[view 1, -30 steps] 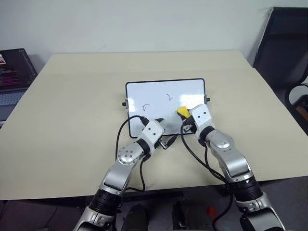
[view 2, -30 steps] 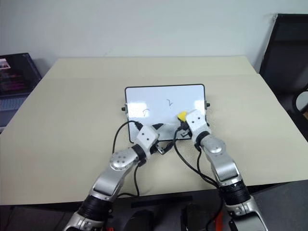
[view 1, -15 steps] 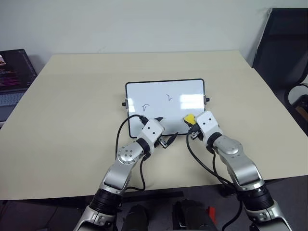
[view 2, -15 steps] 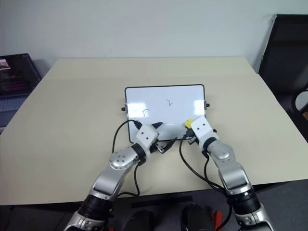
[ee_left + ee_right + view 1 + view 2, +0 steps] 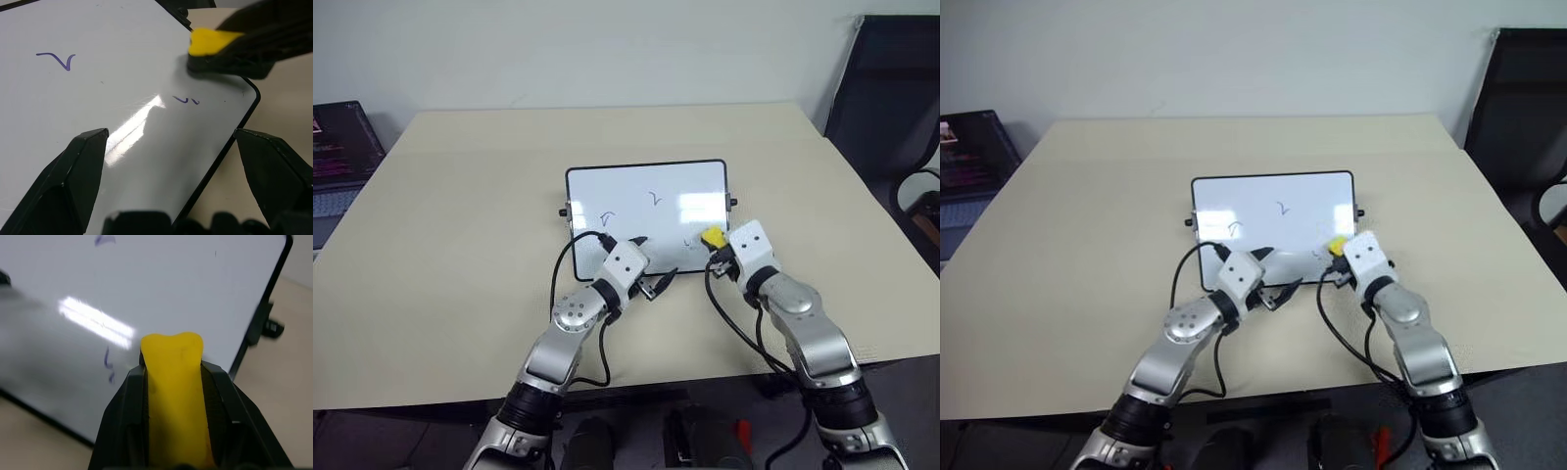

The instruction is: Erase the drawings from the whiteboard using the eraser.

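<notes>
The whiteboard [image 5: 680, 179] lies flat in the middle of the beige table. Three drawings show on it: one at its left [image 5: 609, 215], one in the middle [image 5: 655, 198] and a small one [image 5: 186, 100] by the near right corner. My right gripper [image 5: 716, 245] is shut on the yellow eraser [image 5: 712, 237], held just right of that small scribble [image 5: 108, 364], over the board's near right corner. My left gripper [image 5: 171, 147] stands open over the board's near edge, with nothing between its fingers [image 5: 73, 171].
A laptop [image 5: 337, 147] sits beyond the table's left edge, and a black chair [image 5: 891, 108] stands at the far right. Black cables [image 5: 570, 257] loop from both wrists over the near part of the table [image 5: 460, 196].
My right gripper has carried the eraser to the right along the board's near part, uncovering the small scribble by the near right corner. The left arm has kept still.
</notes>
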Controlling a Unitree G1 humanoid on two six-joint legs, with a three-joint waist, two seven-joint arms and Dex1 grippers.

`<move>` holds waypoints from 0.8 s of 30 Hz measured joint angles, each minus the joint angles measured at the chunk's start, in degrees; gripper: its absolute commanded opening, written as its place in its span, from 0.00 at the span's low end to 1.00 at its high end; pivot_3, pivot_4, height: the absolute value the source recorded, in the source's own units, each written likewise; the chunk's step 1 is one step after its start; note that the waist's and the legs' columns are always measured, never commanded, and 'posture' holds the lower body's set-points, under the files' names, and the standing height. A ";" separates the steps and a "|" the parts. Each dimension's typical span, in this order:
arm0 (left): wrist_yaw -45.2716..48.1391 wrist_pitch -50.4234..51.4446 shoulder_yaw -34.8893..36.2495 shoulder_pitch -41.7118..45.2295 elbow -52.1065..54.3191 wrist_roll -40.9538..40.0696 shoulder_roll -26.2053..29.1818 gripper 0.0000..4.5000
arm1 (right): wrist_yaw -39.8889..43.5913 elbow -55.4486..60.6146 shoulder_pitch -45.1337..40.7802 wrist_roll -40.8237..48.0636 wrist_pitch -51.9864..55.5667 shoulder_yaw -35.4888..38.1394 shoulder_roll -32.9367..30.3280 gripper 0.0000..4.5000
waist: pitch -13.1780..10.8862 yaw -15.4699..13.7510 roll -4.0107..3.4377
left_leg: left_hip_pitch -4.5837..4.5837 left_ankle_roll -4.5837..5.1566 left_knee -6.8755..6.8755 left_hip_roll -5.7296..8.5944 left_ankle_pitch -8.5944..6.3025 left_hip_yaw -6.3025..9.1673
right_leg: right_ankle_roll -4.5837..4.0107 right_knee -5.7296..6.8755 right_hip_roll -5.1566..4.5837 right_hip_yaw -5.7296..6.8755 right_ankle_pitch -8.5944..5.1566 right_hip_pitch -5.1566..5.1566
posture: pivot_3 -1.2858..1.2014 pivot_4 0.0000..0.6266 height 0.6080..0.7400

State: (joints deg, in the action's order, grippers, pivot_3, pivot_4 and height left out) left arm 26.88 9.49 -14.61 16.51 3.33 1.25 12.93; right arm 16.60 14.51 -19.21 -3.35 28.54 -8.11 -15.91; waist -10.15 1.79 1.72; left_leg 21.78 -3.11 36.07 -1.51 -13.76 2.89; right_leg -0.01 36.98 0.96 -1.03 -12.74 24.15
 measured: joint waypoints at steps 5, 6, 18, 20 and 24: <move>-0.04 0.00 0.00 -0.09 -0.02 -0.01 0.09 1.00 | -0.17 -3.72 -1.49 0.10 -4.12 -1.27 3.33 0.25 | 0.00 -0.07 0.00 | 0.00 0.00 0.01 0.00 0.00 0.01 | 0.00 0.02 0.00 0.00 0.00 0.00 | 0.52 0.24 1.00; -0.06 0.00 0.01 -0.17 -0.02 -0.01 0.12 1.00 | -0.05 -4.34 -1.53 -0.02 -4.12 -1.79 3.38 0.25 | 0.00 -0.07 0.00 | 0.00 0.00 0.02 0.00 0.00 0.01 | 0.00 0.02 0.00 -0.01 0.00 -0.01 | 0.52 0.24 1.00; -1.25 0.58 1.55 -3.56 2.53 -0.18 0.40 1.00 | 3.36 -4.34 -1.75 -4.36 0.69 -7.00 -0.84 0.25 | 0.02 -0.04 0.00 | -0.15 0.00 0.04 -0.01 0.00 0.00 | 0.00 0.11 0.00 -0.01 0.00 -0.09 | 0.52 0.24 1.00; -1.26 0.82 1.55 -4.42 3.39 -0.18 0.48 1.00 | 4.06 -3.25 -0.80 -4.55 1.04 -7.01 -2.20 0.25 | 0.02 -0.07 0.01 | -0.14 0.00 0.05 0.00 0.00 0.00 | 0.00 0.10 0.00 -0.02 0.00 -0.09 | 0.52 0.24 1.00; -1.30 1.30 1.54 -5.27 4.08 -0.15 0.61 1.00 | 4.69 -1.01 2.16 -4.53 1.87 -6.42 -4.06 0.25 | 0.04 -0.11 0.04 | -0.14 0.00 0.06 0.00 0.00 0.00 | 0.00 0.11 0.00 -0.01 0.00 -0.11 | 0.52 0.24 1.00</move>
State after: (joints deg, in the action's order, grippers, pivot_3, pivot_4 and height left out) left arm 25.58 10.78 -13.08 11.24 7.41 1.10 13.54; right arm 21.29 13.51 -17.05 -7.88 30.41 -14.53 -19.98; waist -10.11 1.68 1.75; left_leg 21.64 -3.11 36.13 -1.51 -13.75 2.90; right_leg 0.00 37.09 0.96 -1.04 -12.74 24.05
